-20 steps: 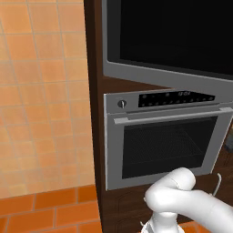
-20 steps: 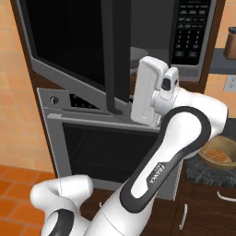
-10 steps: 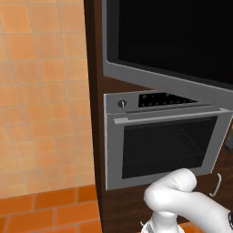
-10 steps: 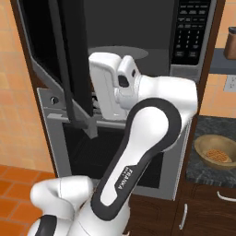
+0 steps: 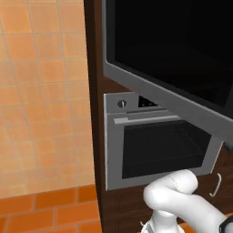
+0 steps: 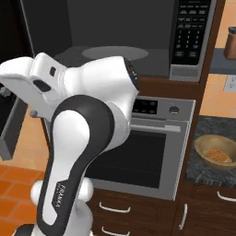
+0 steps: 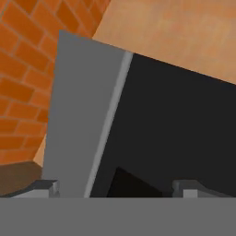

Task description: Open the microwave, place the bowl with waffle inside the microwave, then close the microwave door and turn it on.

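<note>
Swinging wide, microwave door (image 5: 168, 68) seen open, cavity of microwave (image 6: 120, 41) exposed, jaws spread beside door edge, bowl with waffle (image 6: 216, 152) resting on worktop (image 6: 207, 170).

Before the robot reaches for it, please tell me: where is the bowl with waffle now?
In the right base view, the bowl with waffle sits on the dark counter at the right edge, beside the silver oven.

Glossy black glass on the microwave door (image 5: 173, 50), framed in matt grey metal (same brushed grey on the oven (image 6: 152, 152) below). Dark polished wood across the cabinetry (image 5: 93, 68). Speckled dark stone for the tabletop (image 6: 207, 138). Smooth tan bowl with waffle (image 6: 216, 153), rough golden grid.
</note>
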You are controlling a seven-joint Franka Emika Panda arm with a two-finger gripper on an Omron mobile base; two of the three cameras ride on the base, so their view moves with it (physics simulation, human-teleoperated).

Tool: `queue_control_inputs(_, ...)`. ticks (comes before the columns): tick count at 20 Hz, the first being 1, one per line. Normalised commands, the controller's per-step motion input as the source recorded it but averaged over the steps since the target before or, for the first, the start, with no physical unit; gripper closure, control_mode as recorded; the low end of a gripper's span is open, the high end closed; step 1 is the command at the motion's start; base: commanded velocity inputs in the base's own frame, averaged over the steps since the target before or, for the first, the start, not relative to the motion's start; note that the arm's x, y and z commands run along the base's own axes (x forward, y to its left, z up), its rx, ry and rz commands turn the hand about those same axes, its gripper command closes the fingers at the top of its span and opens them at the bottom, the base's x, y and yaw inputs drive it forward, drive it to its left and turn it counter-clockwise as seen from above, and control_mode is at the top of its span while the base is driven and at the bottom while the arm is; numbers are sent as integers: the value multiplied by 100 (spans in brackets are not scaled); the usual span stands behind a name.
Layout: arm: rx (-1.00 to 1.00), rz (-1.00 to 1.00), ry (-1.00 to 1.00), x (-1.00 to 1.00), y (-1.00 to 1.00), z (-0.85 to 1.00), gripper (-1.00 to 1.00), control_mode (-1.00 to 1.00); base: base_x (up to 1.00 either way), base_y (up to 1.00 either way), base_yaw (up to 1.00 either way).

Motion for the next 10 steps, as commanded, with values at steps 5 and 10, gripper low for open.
queue_control_inputs(5,-14,7,-5,-62,100,3,-100,-100,0,0,0)
queue_control_inputs(10,-12,3,-5,-38,100,8,-100,-100,0,0,0)
